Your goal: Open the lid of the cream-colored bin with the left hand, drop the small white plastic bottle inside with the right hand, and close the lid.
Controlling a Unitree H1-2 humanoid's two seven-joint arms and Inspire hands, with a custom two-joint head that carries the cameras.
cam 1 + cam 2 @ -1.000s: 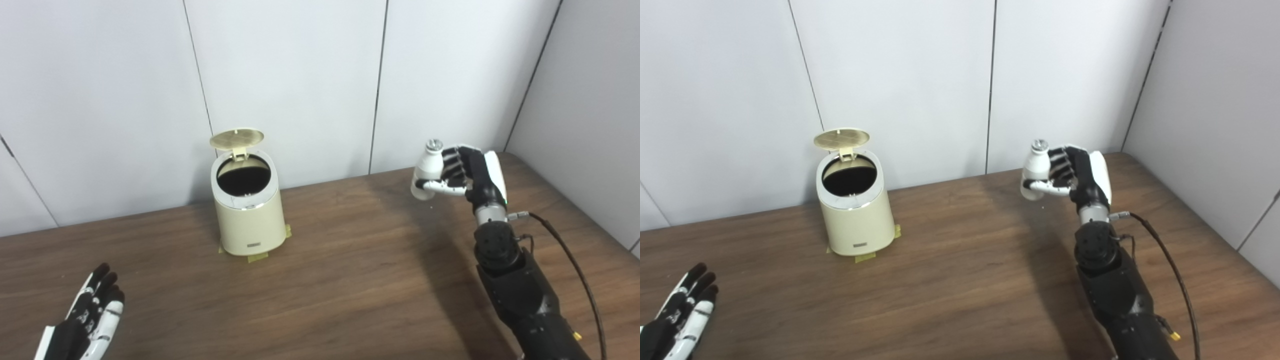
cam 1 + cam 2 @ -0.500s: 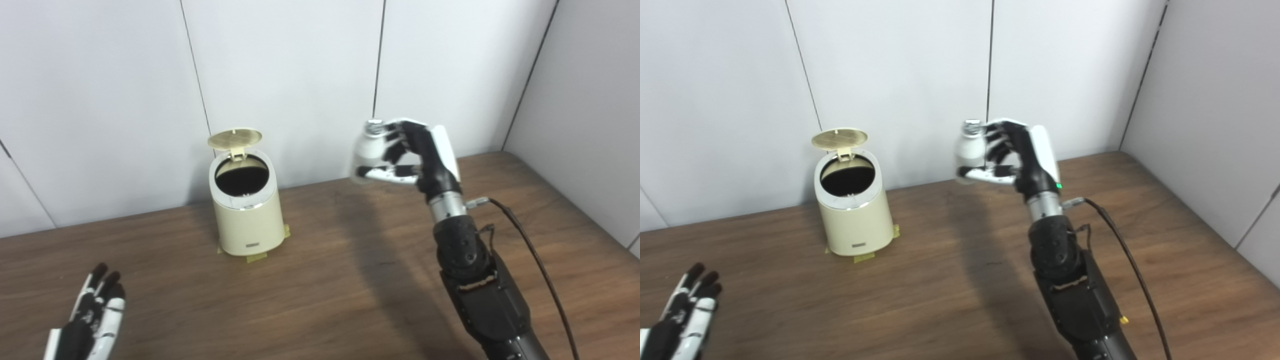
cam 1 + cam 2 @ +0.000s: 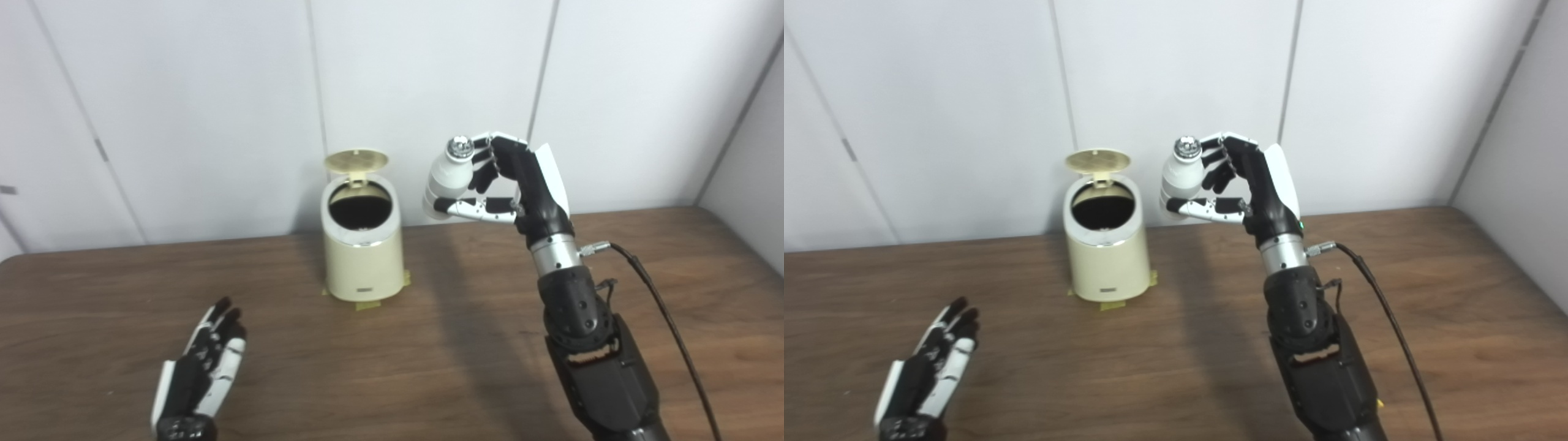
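The cream-colored bin (image 3: 364, 257) stands at the back of the wooden table near the wall, with its round lid (image 3: 356, 160) tipped up and its dark inside showing. My right hand (image 3: 517, 184) is raised high, shut on the small white plastic bottle (image 3: 446, 176), which is upright with its silver cap on top. The bottle hangs to the right of the bin's rim and a little above it, apart from it. My left hand (image 3: 199, 370) lies low at the front left of the table, open, fingers stretched out, holding nothing.
Yellow tape bits (image 3: 367, 305) hold the bin's base to the wooden table (image 3: 429, 367). White wall panels (image 3: 429, 73) rise close behind the bin. A black cable (image 3: 667, 318) trails from my right forearm across the table's right side.
The camera has turned left, shifting the whole scene rightward. My right hand has carried the bottle up and leftward from the table's right side to beside the bin. The left hand stays low and open.
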